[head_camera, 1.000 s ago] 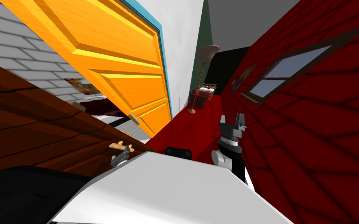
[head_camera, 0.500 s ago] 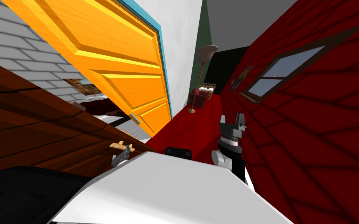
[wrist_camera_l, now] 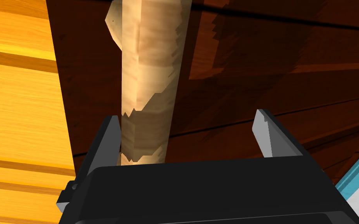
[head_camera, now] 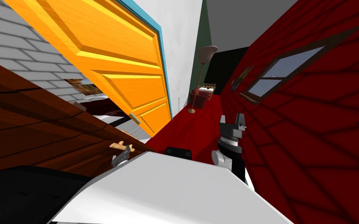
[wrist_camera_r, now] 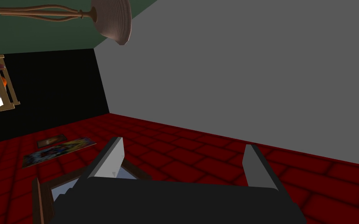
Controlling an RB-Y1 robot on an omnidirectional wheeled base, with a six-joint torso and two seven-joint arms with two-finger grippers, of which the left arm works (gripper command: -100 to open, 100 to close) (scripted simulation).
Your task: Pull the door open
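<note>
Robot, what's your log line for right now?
left gripper: open, tan handle between fingers, gap on one side | door: dark brown, handle on it | right gripper: open, raised near red wall

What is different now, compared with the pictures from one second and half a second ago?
Almost nothing. The whole head view shifted very slightly in the first half second, which is my own small move and not a move of the things. The left gripper stays at the light wooden handle of the brown door, open around it. The right gripper stays raised and open beside the red wall.
</note>
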